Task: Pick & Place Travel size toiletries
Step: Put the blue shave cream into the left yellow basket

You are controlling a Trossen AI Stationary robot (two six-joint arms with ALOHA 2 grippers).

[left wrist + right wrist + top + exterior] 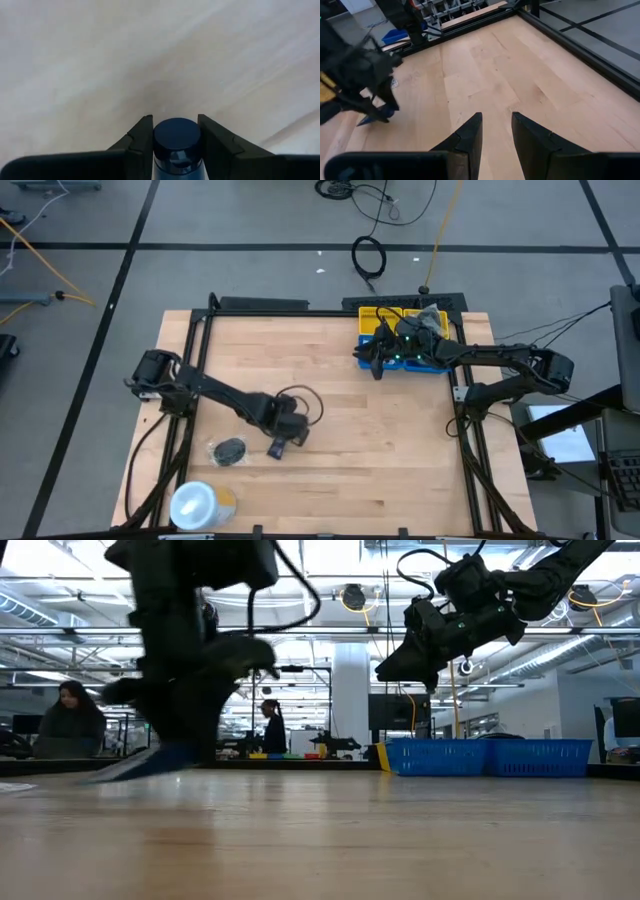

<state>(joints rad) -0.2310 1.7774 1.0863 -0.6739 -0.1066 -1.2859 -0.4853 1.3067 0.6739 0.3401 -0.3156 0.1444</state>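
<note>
My left gripper (284, 434) hangs over the table's middle-left, shut on a blue tube (277, 448) with a dark navy cap (176, 141). In the low view the tube (150, 760) slants down below the gripper. A dark grey round flat piece (228, 450) lies flat on the wood just left of it. My right gripper (375, 366) hovers open in the air beside the blue and yellow bin (425, 365) at the table's far right, touching nothing. In its wrist view its fingers (496, 129) point over bare wood toward the left arm. My left gripper pinches the tube between its two fingers, one on each side of the navy cap (176, 150). The fingers (140, 137) come from above and lie across the tube. The tube sits tilted, its flat end (105, 775) lowest; whether that end touches the table I cannot tell.
A large white-and-yellow tub stands at the table's near-left corner. The bin holds several items under the right arm. A black frame (200, 330) rims the table. Bare wood lies between the two grippers. People sit in the room beyond (68, 720).
</note>
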